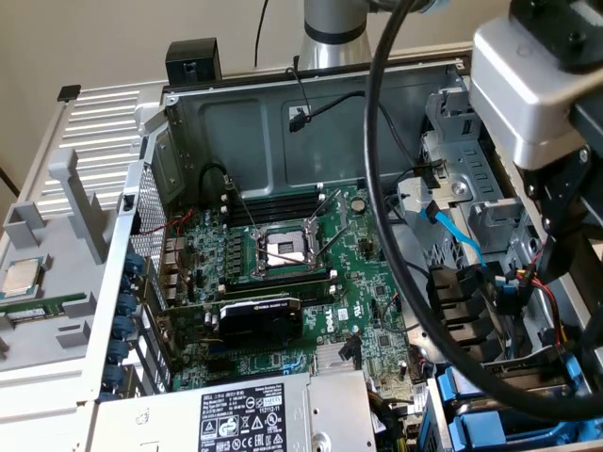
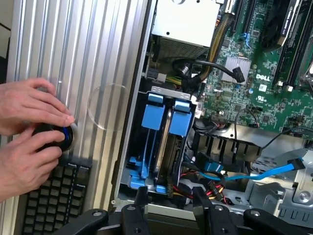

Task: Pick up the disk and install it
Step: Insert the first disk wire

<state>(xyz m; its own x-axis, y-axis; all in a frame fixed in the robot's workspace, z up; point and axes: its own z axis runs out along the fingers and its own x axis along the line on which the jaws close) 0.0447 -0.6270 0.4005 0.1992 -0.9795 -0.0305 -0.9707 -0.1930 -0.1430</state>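
In the wrist view my gripper (image 2: pixel 169 198) hangs over the drive cage (image 2: pixel 161 93) at the case's corner. Its two black fingers (image 2: pixel 142 196) stand apart and hold nothing. Below it, two blue carrier tabs (image 2: pixel 154 115) stand side by side in the cage, with a narrow slot between them. In the exterior view the arm's grey wrist block (image 1: pixel 537 85) reaches down over the blue carriers (image 1: pixel 480 424) at the exterior view's lower right. A thick black cable loops past to the left of the gripper there.
The open case holds a green motherboard (image 1: pixel 283 273) and a grey power supply (image 1: pixel 236 414). A blue data cable (image 2: pixel 274 171) and red and yellow wires (image 2: pixel 215 188) lie beside the cage. A person's hands (image 2: pixel 29 132) rest on a round black controller by a keyboard (image 2: pixel 54 205).
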